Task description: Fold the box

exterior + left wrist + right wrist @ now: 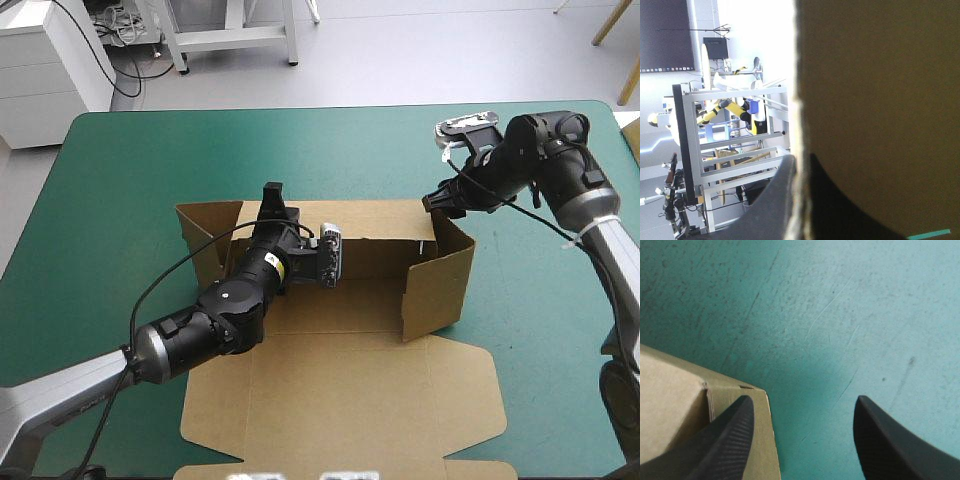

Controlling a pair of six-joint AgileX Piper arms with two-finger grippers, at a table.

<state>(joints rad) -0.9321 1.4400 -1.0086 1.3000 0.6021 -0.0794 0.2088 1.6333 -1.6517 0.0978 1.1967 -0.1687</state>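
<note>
The box (350, 390) sits at the middle of the teal-green surface (120, 180). Its back wall (385, 245) and right wall (440, 285) stand raised. A left flap (205, 230) also stands, leaning outward. The lid (345, 410) lies flat toward the near edge.

Left claw (272, 198): you will find it reaching in over the box floor to the back wall, near the left corner. In the left wrist view, the claw (800, 170) has its black fingers all but together. The brown board (880, 100) is clamped edge-on between them.

Right claw (438, 200): it hangs at the far right corner of the box, where the back and right walls meet. In the right wrist view, the claw (804, 402) has its fingers well apart. One finger (732, 432) lies over the box corner (670, 400). The other finger (885, 440) is over bare surface outside the box. Nothing is held between them. You cannot tell from these views whether the finger touches the board.
</note>
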